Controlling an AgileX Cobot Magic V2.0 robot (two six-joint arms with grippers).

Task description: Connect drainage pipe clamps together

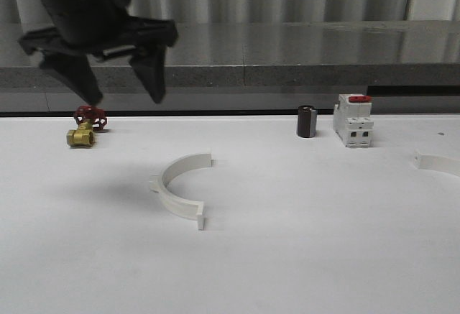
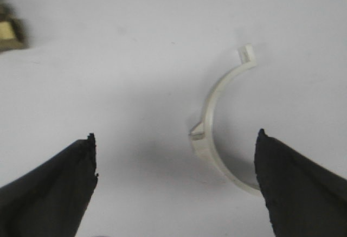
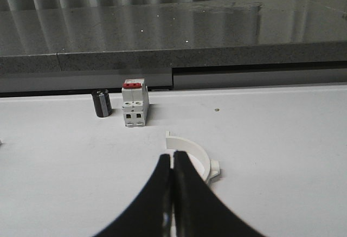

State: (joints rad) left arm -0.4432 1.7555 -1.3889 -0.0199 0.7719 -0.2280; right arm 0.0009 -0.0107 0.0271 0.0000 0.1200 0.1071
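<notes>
Here's the first clamp half (image 1: 180,187), a white semicircular piece lying flat on the white bench (image 1: 302,256), a little left of the middle, its curve bulging toward the left edge and its two flat end flanges pointing right. A small tab sticks out from the outside of the arc. From the left wrist camera the same clamp half (image 2: 212,119) sits on bare bench between the two dark fingers (image 2: 59,188), nearer to one of them, and touches neither.

Over at the right edge of the bench lies the second clamp half (image 1: 437,162), cut off by the frame, well apart from the first. The right wrist camera picks it up too (image 3: 191,151), flat on the bench with its outer tab visible, partly hidden behind the right gripper (image 3: 172,167), whose fingers are pressed together with nothing between them.

The left gripper (image 1: 118,84) hangs high above the bench's far left part, fingers spread wide and holding nothing, its shadow falling on the bench left of the first half.

Along the far edge: a brass valve with a red handle (image 1: 85,128) on the left, then a small dark cylinder (image 1: 307,121) and just beside it a white breaker with a red top (image 1: 353,121) right of centre.
</notes>
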